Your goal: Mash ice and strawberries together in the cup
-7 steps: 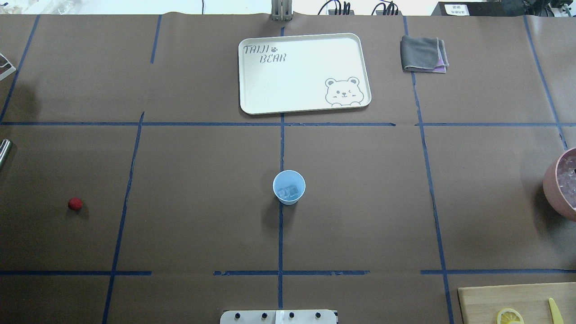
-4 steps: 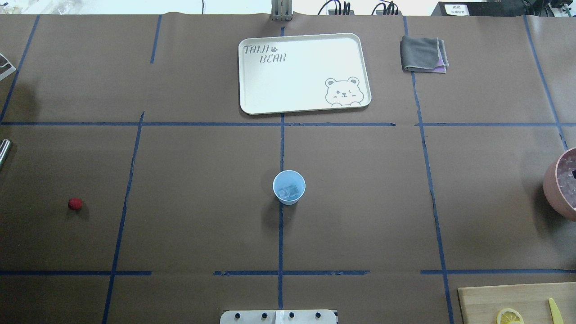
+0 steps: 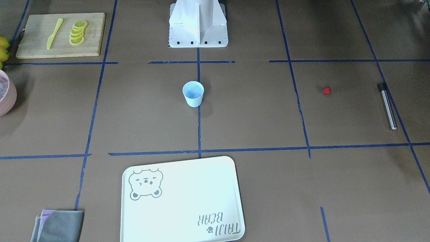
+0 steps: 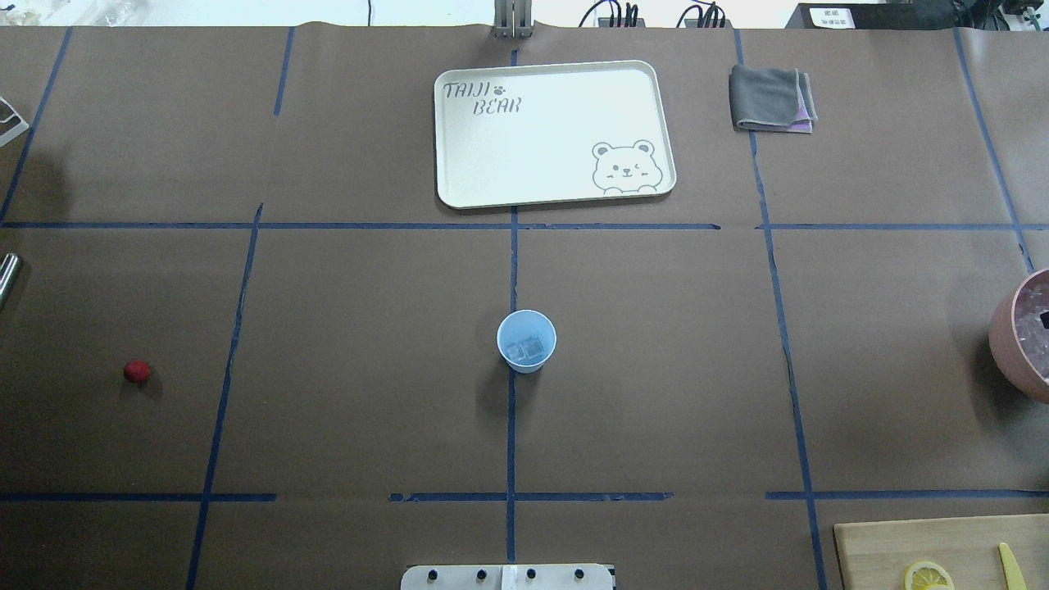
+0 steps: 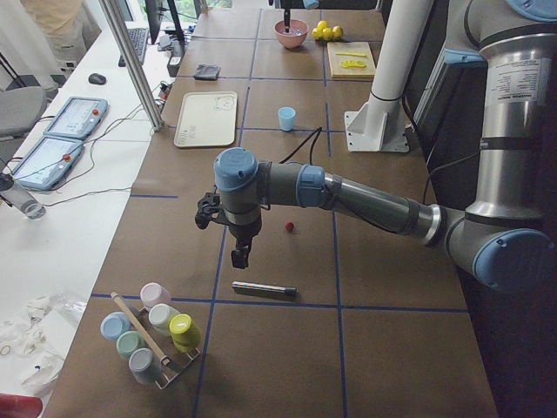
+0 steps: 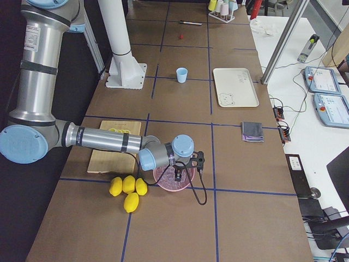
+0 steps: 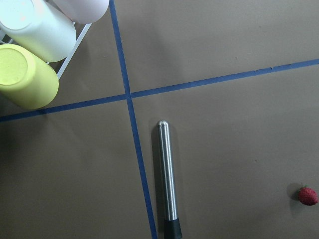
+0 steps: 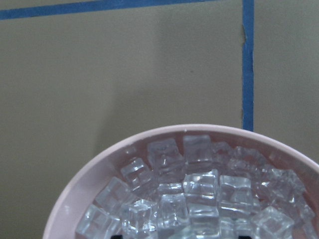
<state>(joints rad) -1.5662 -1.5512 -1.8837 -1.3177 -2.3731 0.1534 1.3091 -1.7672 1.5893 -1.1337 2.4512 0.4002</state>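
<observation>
The pale blue cup stands upright at the table's middle with ice cubes in its bottom. One red strawberry lies alone on the table far to the left, also in the left wrist view. My left gripper hangs over a metal rod near the strawberry; I cannot tell whether it is open or shut. My right gripper reaches down into the pink bowl of ice cubes; it is mostly open.
A white bear tray and a folded grey cloth lie at the far side. A cutting board holds lemon slices and a yellow knife. Whole lemons sit by the pink bowl. A rack of cups stands beyond the rod.
A dark part of the right gripper has come into sight over the pink bowl at the overhead view's right edge. Cup, ice and strawberry have not moved.
</observation>
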